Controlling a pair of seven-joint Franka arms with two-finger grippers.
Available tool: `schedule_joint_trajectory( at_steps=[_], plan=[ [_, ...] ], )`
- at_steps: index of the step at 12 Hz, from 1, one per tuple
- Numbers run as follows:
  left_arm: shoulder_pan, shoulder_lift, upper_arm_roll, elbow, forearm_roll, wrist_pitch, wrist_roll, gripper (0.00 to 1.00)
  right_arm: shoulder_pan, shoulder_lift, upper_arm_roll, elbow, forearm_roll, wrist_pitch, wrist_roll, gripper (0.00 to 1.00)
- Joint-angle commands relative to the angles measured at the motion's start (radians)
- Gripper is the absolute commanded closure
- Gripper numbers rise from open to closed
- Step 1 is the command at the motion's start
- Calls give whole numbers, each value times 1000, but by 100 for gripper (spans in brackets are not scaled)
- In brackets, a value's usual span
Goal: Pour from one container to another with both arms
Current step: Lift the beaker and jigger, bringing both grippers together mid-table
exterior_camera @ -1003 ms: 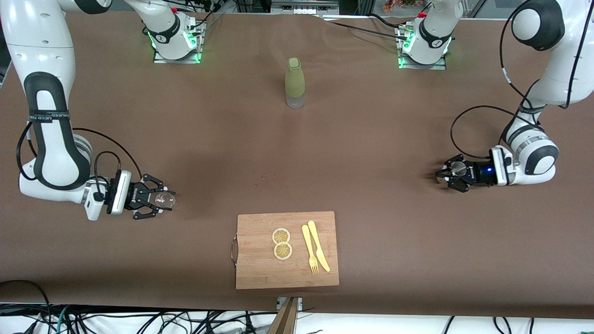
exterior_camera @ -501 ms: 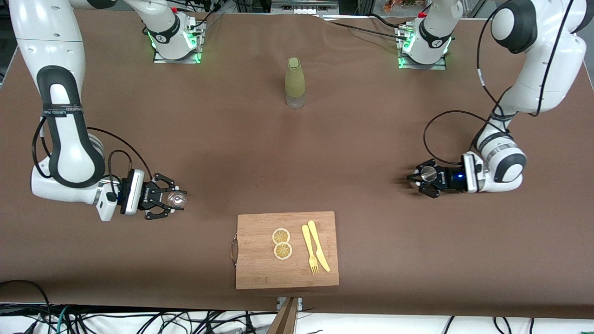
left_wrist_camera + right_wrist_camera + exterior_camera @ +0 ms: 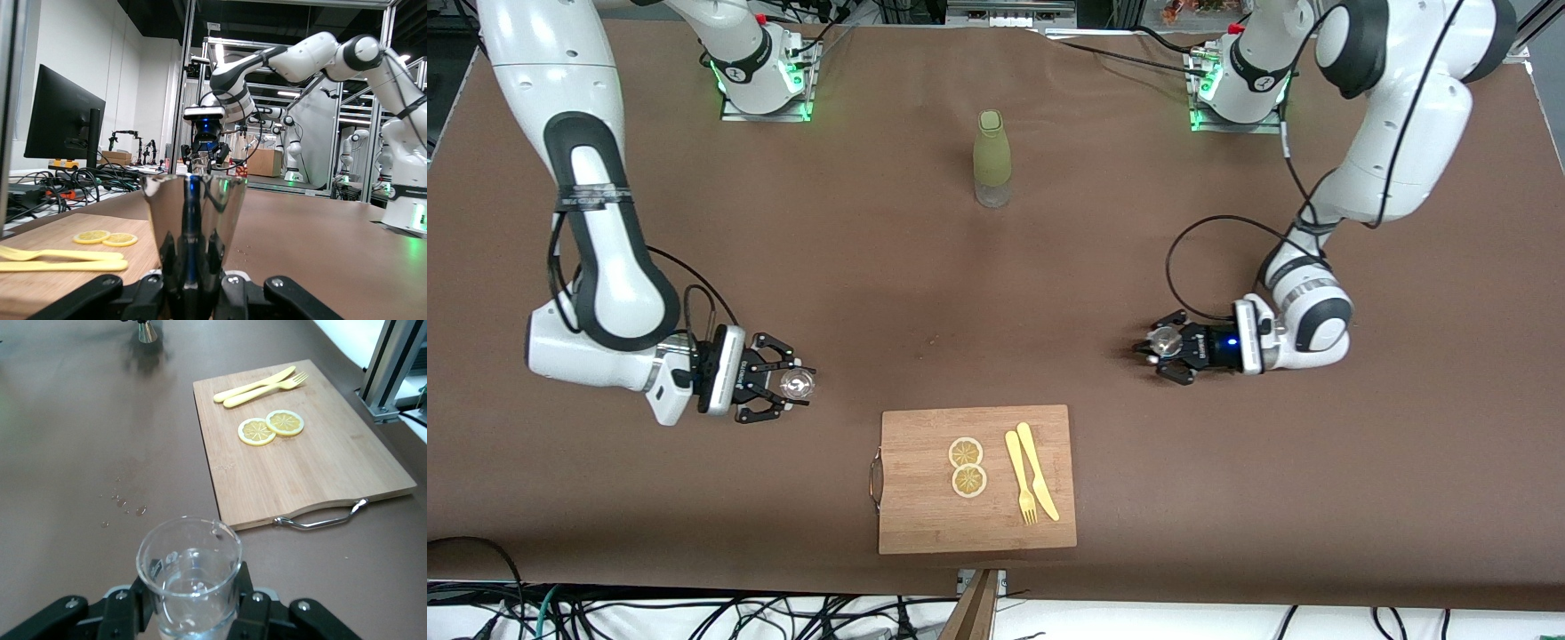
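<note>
My right gripper (image 3: 787,385) is shut on a clear glass beaker (image 3: 797,384) with a little water in it. It hangs low over the table, toward the right arm's end from the cutting board. In the right wrist view the beaker (image 3: 189,563) stands upright between the black fingers (image 3: 257,603). My left gripper (image 3: 1167,345) is shut on a shiny metal cup (image 3: 1163,339), low over the table toward the left arm's end. The left wrist view has that cup (image 3: 193,213) upright and clamped by the fingers (image 3: 215,250) near its base; what it holds is hidden.
A wooden cutting board (image 3: 925,507) lies near the front edge, carrying two lemon slices (image 3: 967,466), a yellow fork (image 3: 1021,489) and a knife (image 3: 1039,483). A green bottle (image 3: 992,158) stands mid-table toward the bases. Small water drops (image 3: 123,501) dot the brown cloth.
Both arms have swung toward the table's middle, carrying the beaker and the metal cup with them. Both grips are unchanged.
</note>
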Motion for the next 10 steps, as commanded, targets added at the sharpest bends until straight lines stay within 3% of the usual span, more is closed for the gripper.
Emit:
schedule_joint_trajectory(
  at_steps=[1,10],
  plan=[
    [-100,-29,15,-30,-120,56,7,100,33,-32,-3,-10,-57,15,89,77],
    [-350,-30,15,-16,-466,243,12,100,162,-42,-3,-10,-61,135,192,77]
  ],
)
